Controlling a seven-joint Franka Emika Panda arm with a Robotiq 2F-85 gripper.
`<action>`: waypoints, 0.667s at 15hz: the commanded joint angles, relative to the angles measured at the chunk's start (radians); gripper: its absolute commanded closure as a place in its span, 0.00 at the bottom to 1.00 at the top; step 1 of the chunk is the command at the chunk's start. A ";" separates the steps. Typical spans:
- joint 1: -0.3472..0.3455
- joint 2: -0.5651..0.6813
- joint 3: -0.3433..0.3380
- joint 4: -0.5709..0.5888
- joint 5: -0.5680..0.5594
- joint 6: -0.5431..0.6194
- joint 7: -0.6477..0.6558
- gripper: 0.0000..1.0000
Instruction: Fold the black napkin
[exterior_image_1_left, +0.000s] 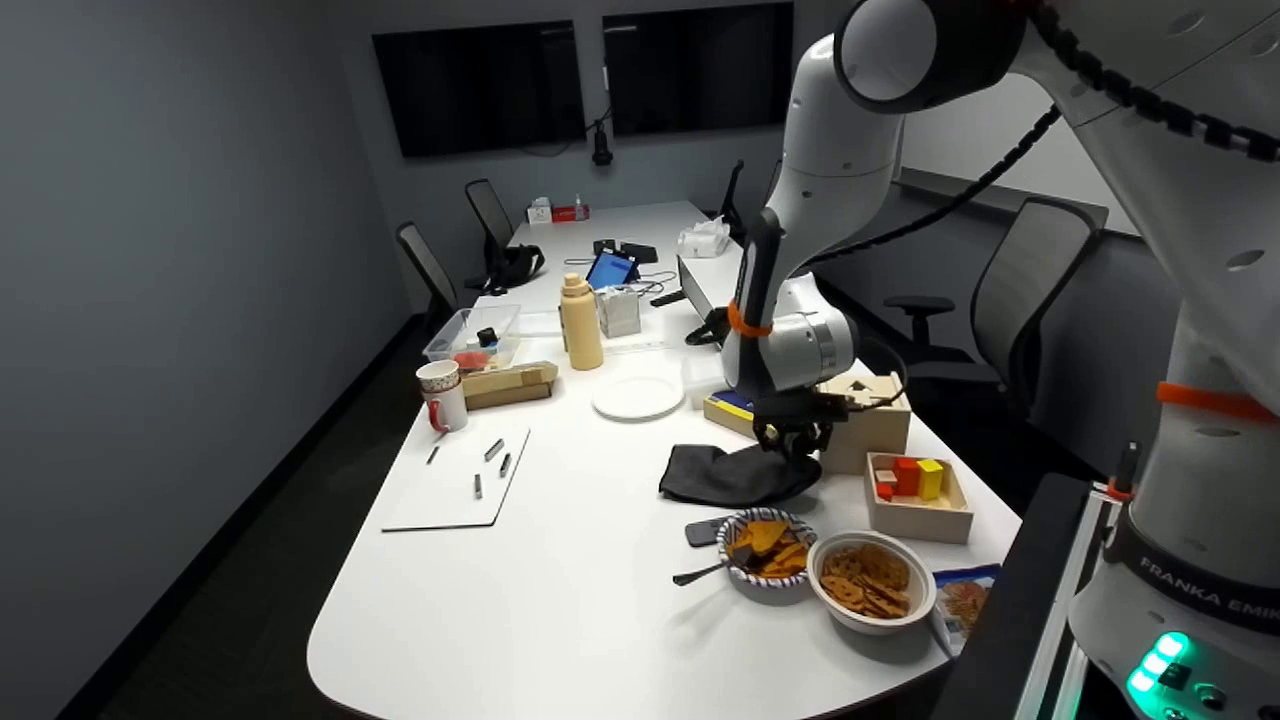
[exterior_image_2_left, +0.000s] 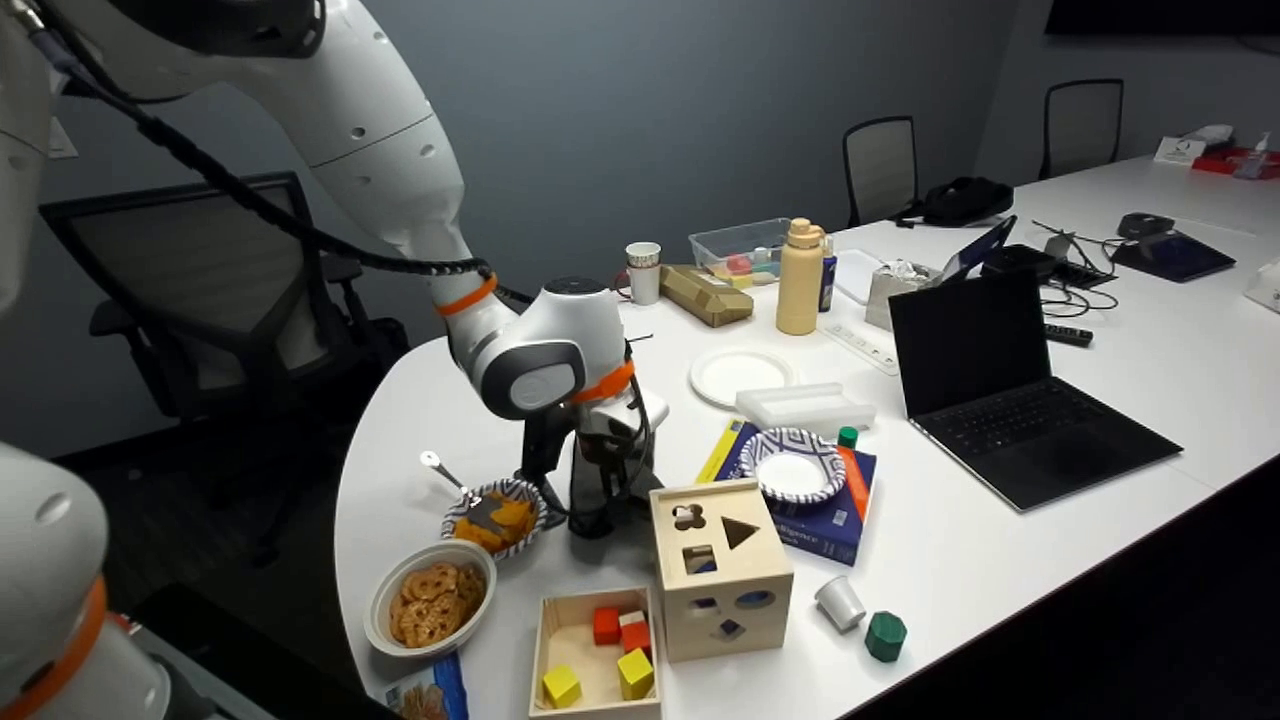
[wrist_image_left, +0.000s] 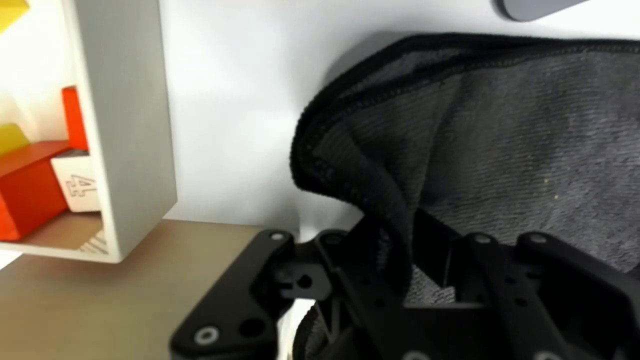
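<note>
The gripper (wrist_image_left: 397, 240) is down low over the table (exterior_image_1_left: 540, 600), and it is pinching the black napkin (wrist_image_left: 540, 150). In the wrist view its two fingers (wrist_image_left: 432, 245) are close together, with a bunched-up fold of cloth squeezed between them. Most of the napkin lies on the table, spread out to the right of the gripper in that view. Near the fingers its edge curls over. On the left of the gripper there, a wooden tray (wrist_image_left: 125, 125) holds red blocks (wrist_image_left: 35, 205) and yellow blocks (exterior_image_2_left: 636, 674).

In an exterior view, a shape box (exterior_image_2_left: 740, 572) with cut-out holes stands just beside the gripper, on the right. Past the box on that same side, a small paper bowl (exterior_image_2_left: 792, 472) sits on a blue book (exterior_image_2_left: 820, 540).

In an exterior view, a phone (exterior_image_1_left: 705, 532), a patterned bowl of orange chips (exterior_image_1_left: 770, 582) with a spoon (exterior_image_1_left: 700, 573) in it, and a white bowl of brown snacks (exterior_image_1_left: 865, 622) are closer to the camera than the gripper. A white plate (exterior_image_1_left: 638, 397) lies behind the gripper, toward the left of that view, and a tall tan bottle (exterior_image_1_left: 583, 330) stands farther back.
</note>
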 joint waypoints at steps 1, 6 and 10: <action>0.181 0.012 -0.160 0.035 -0.255 -0.128 0.228 0.97; 0.180 0.002 -0.132 0.166 -0.495 -0.310 0.351 0.97; 0.095 0.000 -0.043 0.252 -0.568 -0.343 0.349 0.97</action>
